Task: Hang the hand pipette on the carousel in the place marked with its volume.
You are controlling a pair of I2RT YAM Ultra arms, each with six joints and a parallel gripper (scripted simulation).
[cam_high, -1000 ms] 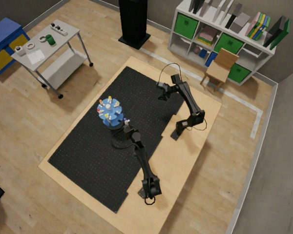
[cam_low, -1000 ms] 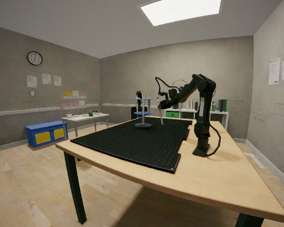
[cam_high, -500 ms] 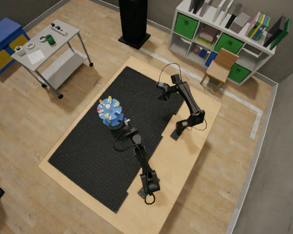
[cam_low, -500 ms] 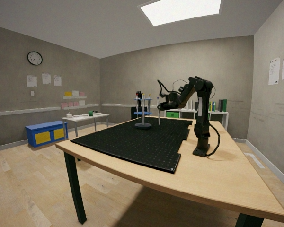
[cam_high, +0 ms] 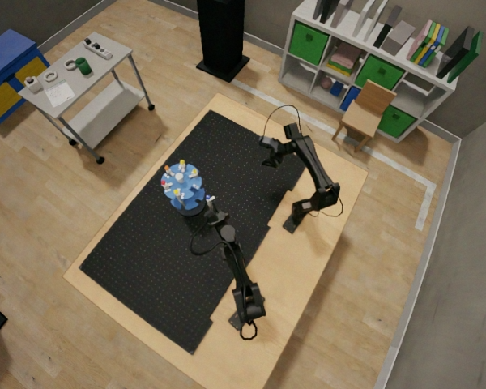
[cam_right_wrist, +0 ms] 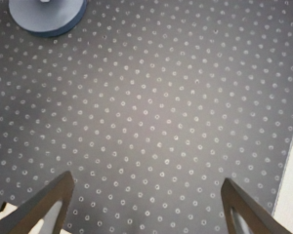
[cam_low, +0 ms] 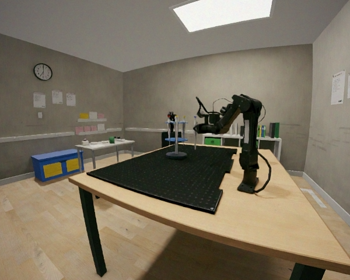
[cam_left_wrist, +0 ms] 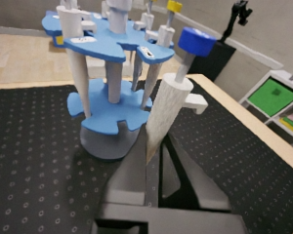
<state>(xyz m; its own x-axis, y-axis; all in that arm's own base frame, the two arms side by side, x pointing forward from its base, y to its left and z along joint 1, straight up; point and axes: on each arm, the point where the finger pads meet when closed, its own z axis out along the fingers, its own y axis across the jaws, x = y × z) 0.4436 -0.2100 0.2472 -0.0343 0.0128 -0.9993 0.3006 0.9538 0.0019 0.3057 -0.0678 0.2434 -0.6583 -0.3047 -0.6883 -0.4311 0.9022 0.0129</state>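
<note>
The blue carousel (cam_high: 187, 184) (cam_low: 175, 139) (cam_left_wrist: 102, 43) stands on the black mat, with several pipettes hanging in its slots. My left gripper (cam_high: 213, 211) (cam_low: 199, 129) (cam_left_wrist: 153, 129) is shut on the lower body of a white pipette (cam_high: 210, 199) (cam_low: 195, 132) (cam_left_wrist: 164, 109) with a blue push button (cam_left_wrist: 196, 40). It holds the pipette nearly upright, off the mat, just beside the carousel's head. The finger hook (cam_left_wrist: 196, 102) points away from the carousel. My right gripper (cam_high: 270, 162) (cam_right_wrist: 146, 179) is open and empty above bare mat, well away from the carousel's grey base (cam_right_wrist: 46, 15).
The black dotted mat (cam_high: 151, 259) (cam_low: 175, 181) (cam_right_wrist: 161, 107) covers most of the wooden table (cam_high: 301, 267) (cam_low: 259, 217). The mat's edge and the table's wooden strip lie far behind the pipette in the left wrist view (cam_left_wrist: 244, 122).
</note>
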